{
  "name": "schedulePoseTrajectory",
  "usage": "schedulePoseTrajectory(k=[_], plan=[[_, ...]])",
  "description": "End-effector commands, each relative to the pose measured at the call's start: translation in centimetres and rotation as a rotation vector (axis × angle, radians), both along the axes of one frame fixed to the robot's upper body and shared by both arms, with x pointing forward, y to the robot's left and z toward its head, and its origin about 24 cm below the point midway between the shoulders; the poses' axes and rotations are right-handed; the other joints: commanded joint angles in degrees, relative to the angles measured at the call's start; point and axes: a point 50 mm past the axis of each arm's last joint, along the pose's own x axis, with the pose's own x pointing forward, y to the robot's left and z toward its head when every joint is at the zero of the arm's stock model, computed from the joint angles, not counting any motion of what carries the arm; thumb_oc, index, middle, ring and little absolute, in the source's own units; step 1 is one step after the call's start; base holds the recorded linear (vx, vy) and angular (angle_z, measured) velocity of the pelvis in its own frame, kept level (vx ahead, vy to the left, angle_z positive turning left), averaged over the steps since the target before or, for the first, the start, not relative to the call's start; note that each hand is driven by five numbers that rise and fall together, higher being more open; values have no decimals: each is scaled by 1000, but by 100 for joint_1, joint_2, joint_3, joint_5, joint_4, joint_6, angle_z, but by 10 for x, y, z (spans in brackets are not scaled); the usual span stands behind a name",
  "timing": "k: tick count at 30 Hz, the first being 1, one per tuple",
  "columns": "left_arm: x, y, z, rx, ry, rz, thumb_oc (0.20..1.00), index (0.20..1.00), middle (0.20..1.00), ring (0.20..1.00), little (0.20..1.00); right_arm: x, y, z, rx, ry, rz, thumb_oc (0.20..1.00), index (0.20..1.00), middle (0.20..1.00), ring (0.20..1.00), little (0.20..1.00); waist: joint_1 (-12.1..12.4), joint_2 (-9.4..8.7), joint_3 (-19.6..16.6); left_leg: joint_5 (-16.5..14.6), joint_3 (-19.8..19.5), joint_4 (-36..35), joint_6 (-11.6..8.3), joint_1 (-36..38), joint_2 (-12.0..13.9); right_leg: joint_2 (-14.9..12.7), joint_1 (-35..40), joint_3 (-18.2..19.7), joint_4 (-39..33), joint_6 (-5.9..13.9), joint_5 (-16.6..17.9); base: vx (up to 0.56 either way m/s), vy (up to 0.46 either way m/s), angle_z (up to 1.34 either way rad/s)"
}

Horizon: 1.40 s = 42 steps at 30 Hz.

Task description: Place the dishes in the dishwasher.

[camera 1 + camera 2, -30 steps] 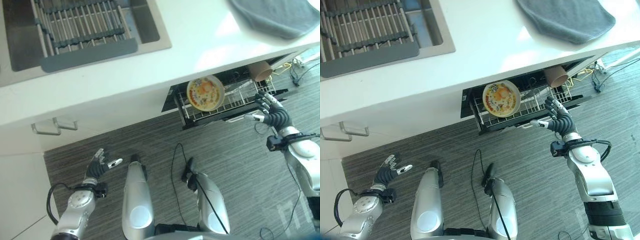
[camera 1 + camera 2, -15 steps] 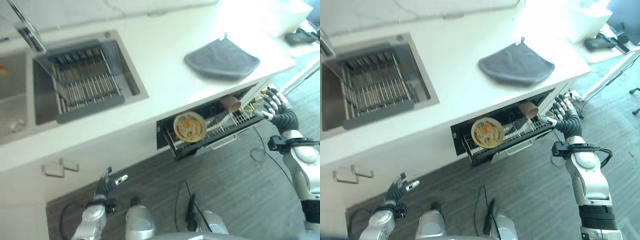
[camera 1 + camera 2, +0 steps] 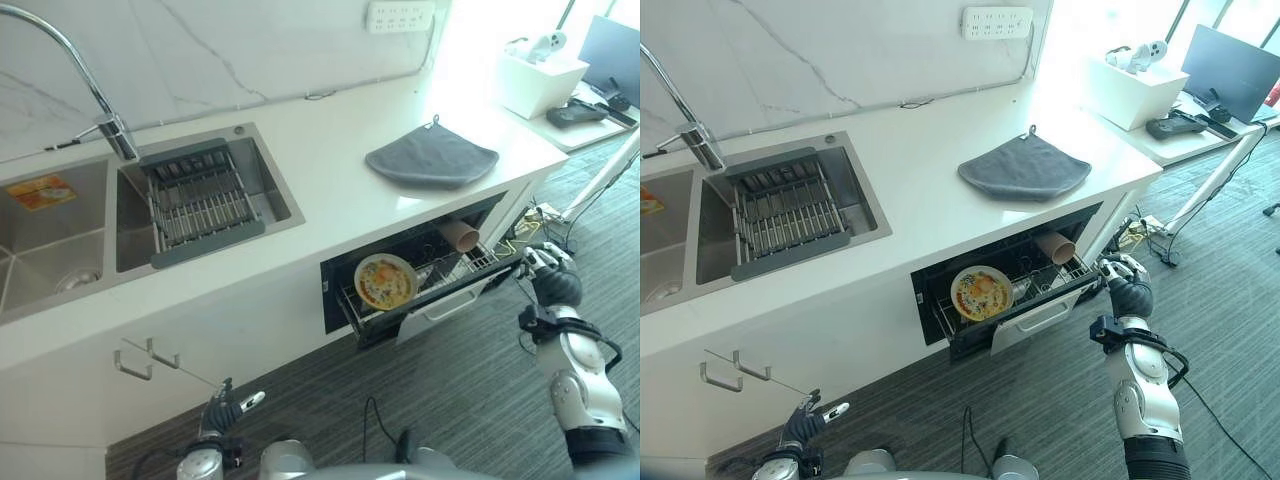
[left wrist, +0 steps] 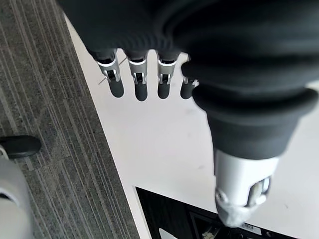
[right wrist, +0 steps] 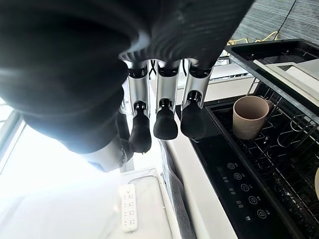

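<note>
Standing half out of the dishwasher point(image 3: 940, 300), the rack point(image 3: 470, 268) holds a patterned plate point(image 3: 385, 281) tilted face-up near its left end and a beige cup point(image 3: 1053, 245) lying on its side toward the back, so both dishes look loaded and what remains, I judge, is sliding the rack in and shutting up. The right hand point(image 3: 1127, 290) sits just beside the rack's outer corner with its fingers point(image 5: 164, 117) curled nearly shut and nothing in them; the left hand point(image 3: 222, 412) hangs low over the floor by the cupboard, fingers relaxed and empty. The risk lies in the push: a shove from that one corner could skew the rack on its runners and jam it, and a sharp shove could tip the plate against the wires or set the cup rolling. Fingers slipped between the wires could also snag as the rack goes in. The grey cloth point(image 3: 1025, 167) on the counter point(image 3: 910, 190) above is well clear of all this
</note>
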Motion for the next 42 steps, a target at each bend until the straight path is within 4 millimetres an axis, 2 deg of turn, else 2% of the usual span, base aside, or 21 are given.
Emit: schedulePoseTrajectory(k=[1, 6, 11, 15, 22, 29, 34, 38, 42], plan=[[19, 7, 15, 56, -99, -68, 1000, 1000, 1000, 1000, 1000, 3, -18, 45, -23, -227, -73, 200, 200, 200, 200, 200, 2, -128, 344, 63, -230, 345, 75, -259, 163, -357, 510, -279, 296, 137, -529, 58, 10, 3], [18, 13, 16, 69, -96, -76, 1000, 1000, 1000, 1000, 1000, -1, -27, 41, 29, -233, -111, 200, 200, 200, 200, 200, 31, -81, 516, -99, -397, 865, 77, -486, 173, -411, 364, -312, 854, 64, -769, 13, -1, 11], [21, 16, 20, 73, -116, -61, 1000, 1000, 1000, 1000, 1000, 2, -24, 36, 91, -232, -100, 200, 200, 200, 200, 200, 38, -21, 756, -375, -509, 1583, 110, -820, 235, -559, 38, -247, 1667, -51, -1072, -32, 6, 10], [27, 14, 23, 70, -136, -66, 1000, 1000, 1000, 1000, 1000, 2, -27, 22, 208, -210, -126, 200, 200, 200, 200, 200, 48, 27, 902, -544, -593, 2128, 111, -1159, 277, -742, -255, -240, 2240, -98, -1196, -17, 5, 2], [39, 10, 28, 70, -164, -103, 1000, 1000, 1000, 1000, 1000, 2, -43, 7, 333, -167, -239, 200, 200, 200, 200, 200, 50, 77, 1042, -485, -710, 2309, 70, -1460, 314, -845, -669, -165, 2514, -64, -1094, -36, -8, 5], [62, 7, 42, 71, -241, -106, 1000, 1000, 1000, 1000, 1000, 8, -58, -5, 511, -172, -363, 200, 200, 200, 200, 200, 42, 145, 1199, -409, -825, 2352, 33, -1783, 315, -937, -1203, -3, 2745, 12, -970, -79, -10, -2], [67, 3, 45, 67, -257, -121, 1000, 1000, 1000, 1000, 1000, 15, -57, -15, 570, -133, -370, 200, 200, 200, 200, 200, 68, 190, 1261, -380, -886, 2329, 22, -1879, 306, -980, -1391, 42, 2820, 32, -940, -49, -15, 0], [72, 1, 48, 62, -277, -137, 1000, 1000, 1000, 1000, 1000, 25, -59, -13, 534, -91, -327, 200, 200, 200, 200, 200, 101, 250, 1320, -412, -943, 2402, 24, -2014, 279, -1022, -1580, 81, 2961, 27, -961, -44, -9, 1], [78, -1, 53, 55, -304, -144, 1000, 1000, 1000, 1000, 1000, 36, -57, -16, 636, -85, -262, 200, 200, 200, 200, 200, 135, 330, 1386, -468, -994, 2528, 20, -2194, 242, -1075, -1814, 152, 3151, 24, -1013, -26, -4, 1]])
